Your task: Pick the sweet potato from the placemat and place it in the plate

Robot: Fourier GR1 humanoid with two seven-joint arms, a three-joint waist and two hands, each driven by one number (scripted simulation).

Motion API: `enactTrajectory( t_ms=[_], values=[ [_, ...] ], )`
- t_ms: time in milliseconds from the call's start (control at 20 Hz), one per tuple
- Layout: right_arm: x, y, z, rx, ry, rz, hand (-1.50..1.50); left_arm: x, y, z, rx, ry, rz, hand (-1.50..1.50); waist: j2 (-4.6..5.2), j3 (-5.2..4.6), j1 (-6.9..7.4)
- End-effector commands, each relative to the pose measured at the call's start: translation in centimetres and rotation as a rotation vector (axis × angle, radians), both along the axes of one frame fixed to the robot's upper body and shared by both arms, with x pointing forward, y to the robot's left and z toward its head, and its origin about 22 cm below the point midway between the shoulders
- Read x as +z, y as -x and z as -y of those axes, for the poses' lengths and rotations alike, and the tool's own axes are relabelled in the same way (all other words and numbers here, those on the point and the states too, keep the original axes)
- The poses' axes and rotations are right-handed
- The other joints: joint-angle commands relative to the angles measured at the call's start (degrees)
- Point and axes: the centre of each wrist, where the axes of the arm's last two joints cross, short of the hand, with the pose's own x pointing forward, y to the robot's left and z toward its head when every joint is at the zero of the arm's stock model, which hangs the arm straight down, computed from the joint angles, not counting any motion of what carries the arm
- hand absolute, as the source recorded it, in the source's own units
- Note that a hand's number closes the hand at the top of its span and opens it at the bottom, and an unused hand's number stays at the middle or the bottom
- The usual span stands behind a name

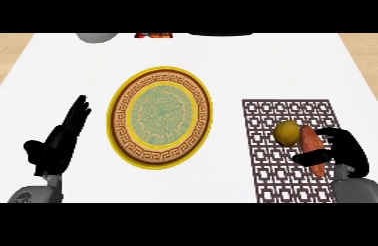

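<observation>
Right of the round gold-rimmed plate with its brown key-pattern ring and green centre (160, 117), you have a brown lattice-patterned placemat (284, 155) on the white counter (221, 70). On that mat lies the elongated orange sweet potato (312, 151), with a round yellow lemon-like fruit (287, 131) touching its plate-side end. Your right hand (345, 151) curls its black fingers round the sweet potato. Left of the plate, your left hand (59, 140) rests with fingers straight and together.
</observation>
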Motion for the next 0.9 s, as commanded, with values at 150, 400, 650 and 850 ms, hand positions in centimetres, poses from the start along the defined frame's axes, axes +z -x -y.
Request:
enactTrajectory(
  t_ms=[150, 400, 650, 850],
  values=[
    [-2.9, -0.2, 0.0, 0.054, -0.011, 0.015, 1.50, 0.5, 0.1, 2.0, -0.008, 0.003, 0.009, 0.00, 0.33, 0.57, 0.32],
    [-1.7, 2.0, -3.6, 0.251, 0.096, 0.121, 1.50, 0.1, -0.3, -1.2, 0.003, -0.004, 0.012, 0.00, 0.22, 0.51, -0.25],
    [-1.3, 7.5, -8.0, 0.591, 0.164, 0.222, 1.50, -1.5, 1.4, 0.8, 0.018, 0.004, -0.020, 0.00, -0.29, 0.46, -1.11],
    [3.4, 10.2, -8.1, 0.620, 0.225, 0.380, 1.50, -0.8, 1.6, -0.7, 0.020, -0.010, -0.005, 0.00, -0.13, 0.47, -1.05]
  ],
)
